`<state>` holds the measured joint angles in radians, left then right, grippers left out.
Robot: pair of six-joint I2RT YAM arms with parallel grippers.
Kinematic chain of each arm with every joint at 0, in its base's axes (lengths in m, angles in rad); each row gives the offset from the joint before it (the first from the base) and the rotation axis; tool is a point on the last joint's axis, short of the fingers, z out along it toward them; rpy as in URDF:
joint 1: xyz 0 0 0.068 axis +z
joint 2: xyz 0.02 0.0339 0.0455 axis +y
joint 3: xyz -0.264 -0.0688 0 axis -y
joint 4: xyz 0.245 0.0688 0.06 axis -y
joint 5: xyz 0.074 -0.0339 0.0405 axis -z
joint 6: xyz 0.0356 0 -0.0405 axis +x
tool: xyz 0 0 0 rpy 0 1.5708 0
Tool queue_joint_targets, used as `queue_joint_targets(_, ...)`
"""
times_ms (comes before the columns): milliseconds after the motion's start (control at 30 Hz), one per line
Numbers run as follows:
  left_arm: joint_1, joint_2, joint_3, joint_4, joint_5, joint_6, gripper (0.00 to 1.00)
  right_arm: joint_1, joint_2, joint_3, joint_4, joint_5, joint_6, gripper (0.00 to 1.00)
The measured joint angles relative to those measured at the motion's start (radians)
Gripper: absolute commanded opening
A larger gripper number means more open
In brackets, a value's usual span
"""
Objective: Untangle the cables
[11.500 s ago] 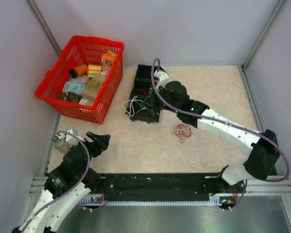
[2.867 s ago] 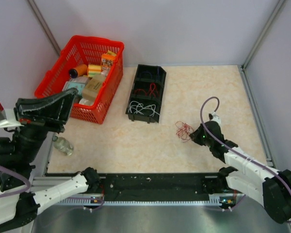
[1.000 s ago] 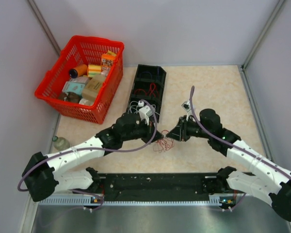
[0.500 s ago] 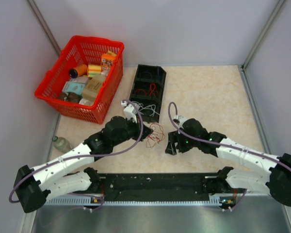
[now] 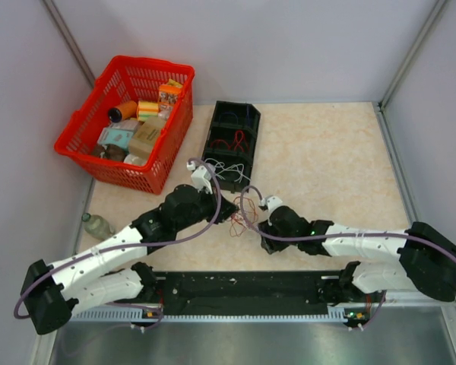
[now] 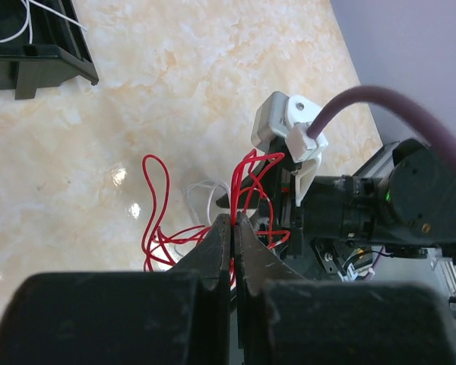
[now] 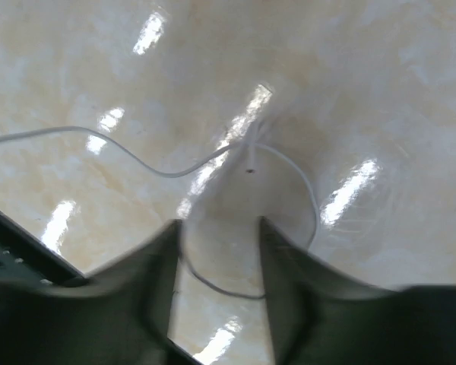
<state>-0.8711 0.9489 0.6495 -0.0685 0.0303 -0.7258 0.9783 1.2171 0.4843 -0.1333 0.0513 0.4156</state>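
While the red cable (image 6: 234,199) sits snarled with the white cable (image 7: 213,156) on the bench (image 5: 327,152), my left gripper (image 6: 232,228) is clenched on a red strand and my right gripper (image 7: 216,225) straddles a white loop, released; a hard pull could tighten the snarl.

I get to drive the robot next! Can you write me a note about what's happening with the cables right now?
The left tool is shut on the red cable, whose loops stand up around it.
The right tool is open, low over the white cable on the table, gripping nothing.
The black tray holds more: a white bundle in the near compartment, a red one in the middle.
Done: red cable gripped.
Left: the red and white cables look not yet separated; pull them apart.
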Motion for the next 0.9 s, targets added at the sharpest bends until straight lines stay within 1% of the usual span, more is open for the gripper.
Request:
queue_joint_targets(33,0.0,-0.003,0.0,-0.001,-0.002,-0.004,0.0,0.016,0.007,0.0,0.003,0.026,0.002,0.06)
queue_joint_targets(67,0.0,-0.008,0.0,-0.005,-0.008,-0.009,0.0,0.04,0.013,0.0,0.003,0.077,0.01,0.0)
queue_joint_targets(133,0.0,-0.019,0.0,-0.016,-0.031,-0.018,0.0,0.077,0.016,0.003,-0.018,0.185,0.048,0.0)
queue_joint_targets(200,0.0,-0.036,-0.002,-0.026,-0.065,-0.029,0.01,0.089,-0.005,0.01,-0.074,0.301,0.1,0.0)
queue_joint_targets(267,0.0,-0.062,-0.008,-0.045,-0.132,-0.035,0.0,0.09,-0.071,0.01,-0.14,0.401,0.15,0.0)
queue_joint_targets(333,0.0,-0.082,-0.016,-0.074,-0.201,-0.042,0.0,0.057,-0.192,0.022,-0.229,0.467,0.196,0.0)
queue_joint_targets(400,0.0,-0.097,-0.026,-0.114,-0.274,-0.054,0.0,-0.041,-0.328,0.067,-0.294,0.492,0.225,0.0)
queue_joint_targets(500,0.0,-0.115,-0.05,-0.163,-0.352,-0.08,0.0,-0.27,-0.471,0.188,-0.363,0.5,0.227,0.0)
queue_joint_targets(567,0.0,-0.132,-0.074,-0.185,-0.385,-0.092,0.0,-0.404,-0.498,0.288,-0.398,0.507,0.204,0.0)
queue_joint_targets(667,0.0,-0.158,-0.104,-0.217,-0.418,-0.111,0.0,-0.536,-0.469,0.417,-0.43,0.499,0.167,0.0)
queue_joint_targets(767,0.0,-0.169,-0.113,-0.247,-0.455,-0.143,0.0,-0.608,-0.427,0.535,-0.476,0.507,0.124,0.0)
queue_joint_targets(900,0.0,-0.158,-0.121,-0.308,-0.515,-0.235,0.0,-0.621,-0.368,0.732,-0.528,0.562,0.05,0.0)
